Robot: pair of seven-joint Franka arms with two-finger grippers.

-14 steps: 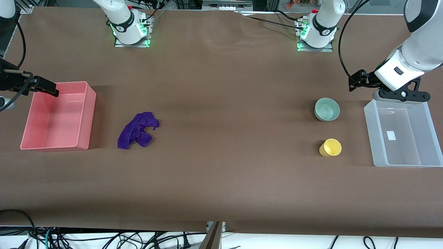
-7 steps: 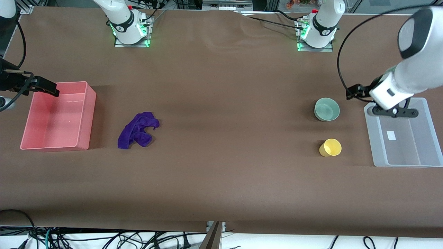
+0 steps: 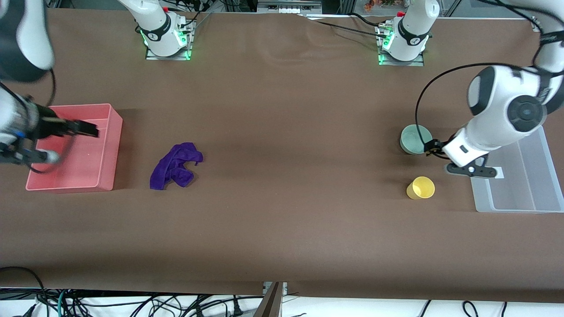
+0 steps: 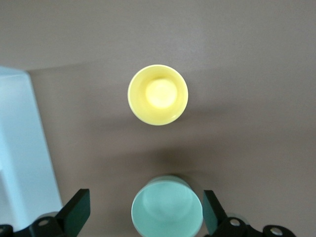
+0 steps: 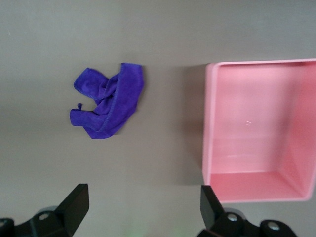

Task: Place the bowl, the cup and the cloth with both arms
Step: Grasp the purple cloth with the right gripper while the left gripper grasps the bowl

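Brown felt covers the whole table (image 3: 282, 229), with both arms leaning out over its ends. At the left arm's end sit the bowl (image 3: 416, 139) and, nearer the front camera, the cup (image 3: 421, 188), a small gap between them, both upright and empty, beside a clear bin (image 3: 520, 193). The left gripper (image 4: 143, 217) hangs above them with its fingers (image 4: 76, 210) spread wide; in its wrist view the bowl lies between the two fingertips and the cup stands clear ahead of them. My guess is the bowl goes first: come straight down so one finger drops inside the rim and the other outside, well clear of the cup, then pinch the wall firmly, since smooth plastic may slip.

At the other end the cloth (image 3: 175, 165) lies rumpled on the felt beside a pink bin (image 3: 110, 149), apart from it. The right gripper (image 5: 140, 212) hovers over that bin's edge, fingers (image 5: 74, 202) also spread, the cloth ahead of its tips. It should centre over the thickest fold before descending.
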